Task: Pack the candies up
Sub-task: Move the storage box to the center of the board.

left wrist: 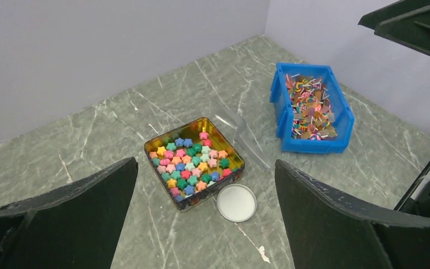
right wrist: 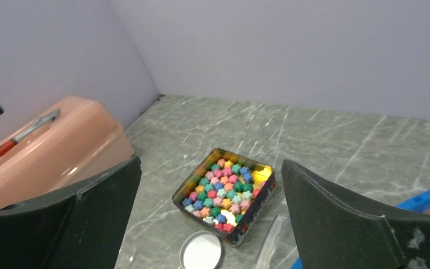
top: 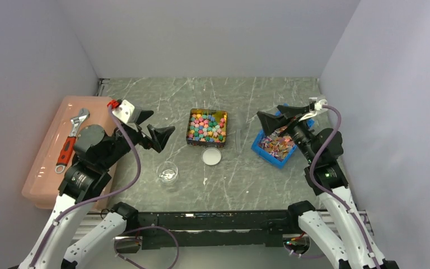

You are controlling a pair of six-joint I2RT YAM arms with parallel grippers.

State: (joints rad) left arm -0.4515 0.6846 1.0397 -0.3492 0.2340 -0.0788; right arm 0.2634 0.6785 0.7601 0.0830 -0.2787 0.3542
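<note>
Both hands are just hanging in the air, spread wide open with nothing in them. The left hand (top: 162, 122) is over the left half of the counter (top: 246, 95), and the right hand (top: 269, 111) is up by the blue bin (left wrist: 313, 144) toward the right edge. The candies (top: 206, 126) are sitting in a gold tin (top: 204, 143) mid-counter. A white lid (top: 211, 156) lies just in front of it, and a small clear jar (top: 168, 172) sits closer to the near edge. There's a pink tray (top: 42, 162) with a wrench (top: 67, 147) on it along the left edge.
</note>
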